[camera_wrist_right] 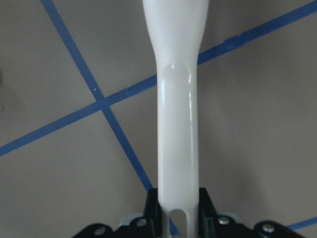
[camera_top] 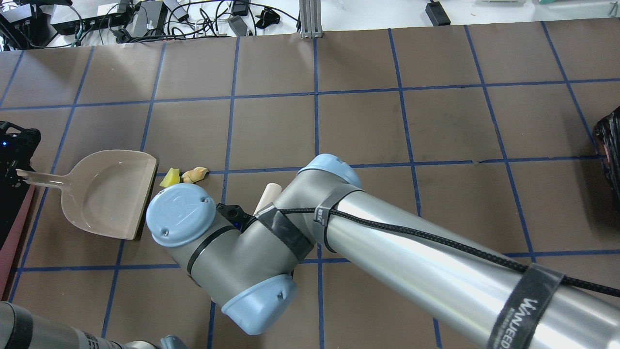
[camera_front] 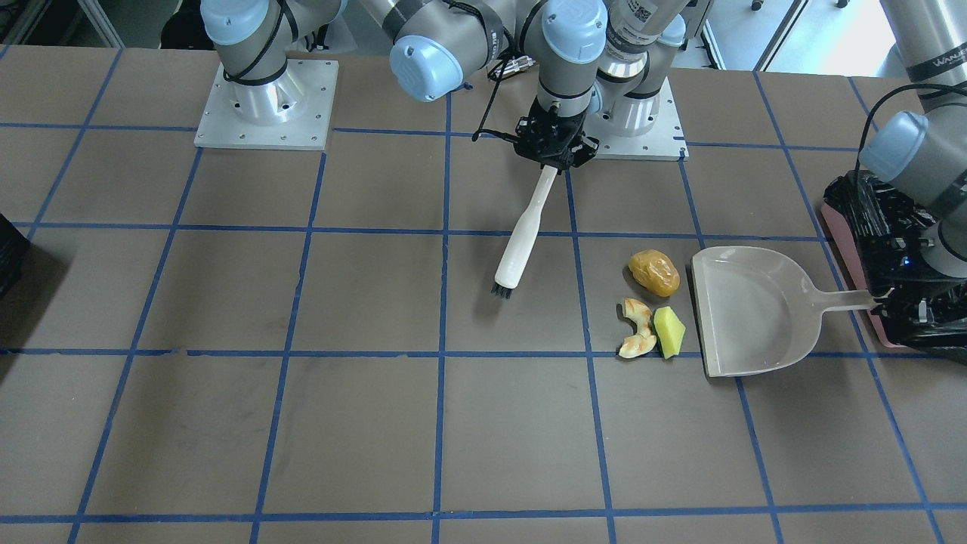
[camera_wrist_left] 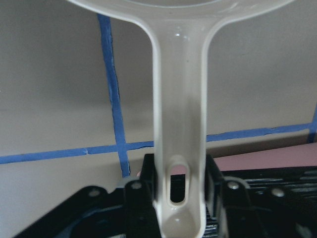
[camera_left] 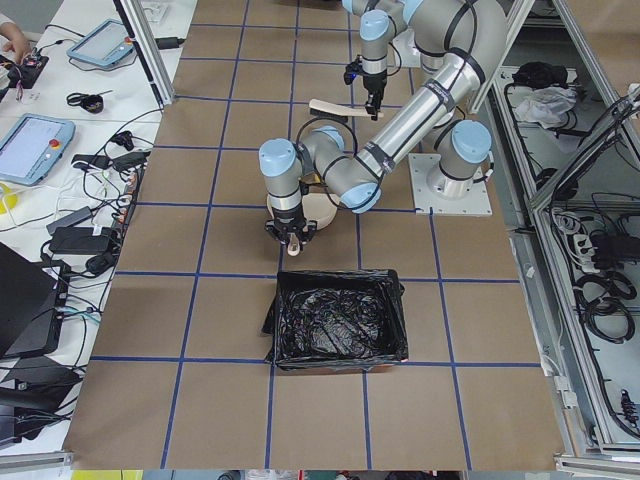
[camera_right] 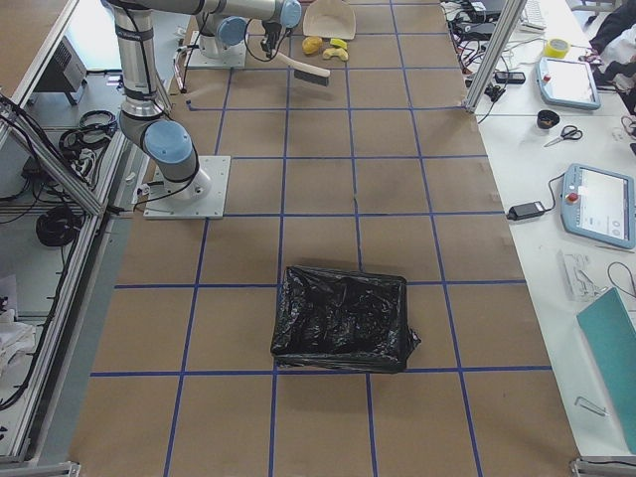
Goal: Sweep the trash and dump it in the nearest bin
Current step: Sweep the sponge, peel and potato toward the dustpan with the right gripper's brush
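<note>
Bare dustpan (camera_front: 748,313) beside black-lined pink bin (camera_front: 854,242)

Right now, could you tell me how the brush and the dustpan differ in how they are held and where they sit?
The brush is held by the right gripper, bristles short of the scraps; the dustpan is held by the left gripper, its open lip facing them. The brush is slim and white, the dustpan broad and beige. Each is clamped at its handle end.

Right hand (camera_front: 557,156) clamped on brush handle (camera_front: 529,219), arm reaching across; left hand (camera_wrist_left: 181,198) clamped on dustpan handle (camera_wrist_left: 179,124)
</note>
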You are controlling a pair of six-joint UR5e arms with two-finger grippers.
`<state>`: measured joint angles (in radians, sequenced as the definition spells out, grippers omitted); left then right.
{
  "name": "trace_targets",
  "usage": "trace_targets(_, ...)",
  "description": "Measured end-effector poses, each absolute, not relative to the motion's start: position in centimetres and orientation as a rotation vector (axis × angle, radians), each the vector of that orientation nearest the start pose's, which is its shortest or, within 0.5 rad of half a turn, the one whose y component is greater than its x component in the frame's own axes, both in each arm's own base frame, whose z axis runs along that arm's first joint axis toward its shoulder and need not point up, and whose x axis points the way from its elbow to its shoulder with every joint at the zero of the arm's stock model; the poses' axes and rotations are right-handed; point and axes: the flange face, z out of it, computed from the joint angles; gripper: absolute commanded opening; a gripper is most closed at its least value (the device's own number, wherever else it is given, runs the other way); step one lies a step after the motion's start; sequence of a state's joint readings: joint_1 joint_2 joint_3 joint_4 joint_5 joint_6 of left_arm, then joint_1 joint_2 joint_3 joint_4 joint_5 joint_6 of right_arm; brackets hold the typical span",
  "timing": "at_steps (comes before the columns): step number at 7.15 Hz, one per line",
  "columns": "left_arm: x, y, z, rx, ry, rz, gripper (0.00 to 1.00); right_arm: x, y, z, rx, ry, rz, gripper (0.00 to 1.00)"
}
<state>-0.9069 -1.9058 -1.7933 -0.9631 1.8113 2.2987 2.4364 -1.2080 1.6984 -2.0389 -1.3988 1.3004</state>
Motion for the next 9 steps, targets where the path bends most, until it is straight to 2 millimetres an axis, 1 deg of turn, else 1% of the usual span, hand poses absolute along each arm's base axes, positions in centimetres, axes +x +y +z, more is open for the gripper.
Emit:
trace_targets(2, 26.5, -50.9, 25.7, -2.284, -2.2, -0.449, 0.0, 58.0, -26.1, 27.3, 0.741, 2.98, 0.242, 0.0)
trace_targets(4, 25.9, -50.0, 24.7, -2.247, -2.216, -0.471, 0.0, 60.8, -26.1, 26.8, 0.817, 2.953, 0.247, 0.0)
trace_targets(6, 25.5, -50.0, 24.4, -2.233, -2.227, -0.474, 0.0, 64.3, -25.8, 26.3, 0.882, 2.929, 0.239, 0.0)
trace_targets(9, 25.0, -50.2, 24.5, -2.22, -2.25, -0.475, 0.0, 67.7, -25.4, 25.9, 0.892, 2.906, 0.227, 0.0)
